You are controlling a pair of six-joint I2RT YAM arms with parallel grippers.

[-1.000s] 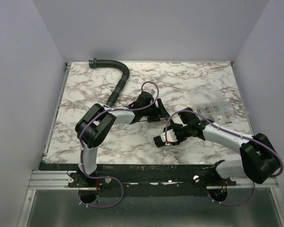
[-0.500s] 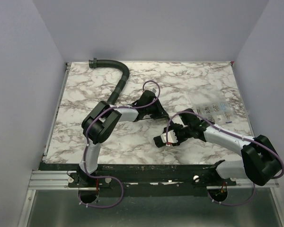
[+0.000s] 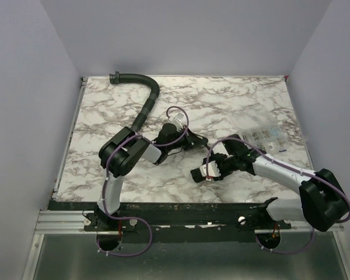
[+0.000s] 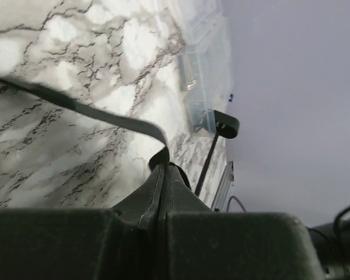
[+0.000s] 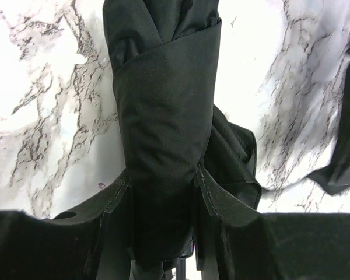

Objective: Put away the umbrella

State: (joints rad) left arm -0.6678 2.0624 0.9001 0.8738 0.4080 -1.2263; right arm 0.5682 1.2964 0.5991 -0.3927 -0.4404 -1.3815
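1. The umbrella is folded down to a short dark bundle. It lies over the table, left of the clear box and nearer the arms than the box.
2. The right gripper holds that bundle. Its fingers are partly closed, one on either side of the rolled fabric, and loose folds bulge out on one side.
3. The left gripper sits further left of the box than the bundle. Its jaws are pressed fully together on the end of a thin black strap. From the pinch the strap runs out in a flat curve over the table.
4. The step in hand looks like fastening: the canopy is gathered, and the strap (presumably the umbrella's own tie) is caught but not yet wrapped.
5. The next move probably calls for the left arm to carry the strap round the bundle under light tension. The right arm should hold the roll steady, or turn it to meet the strap.
6. The pinch is only at the strap's tip, so a sharp tug could pull it free. The loose folds would need tucking under the band.
7. A ribbed hose lies well to the left of the box, clear of both grippers.
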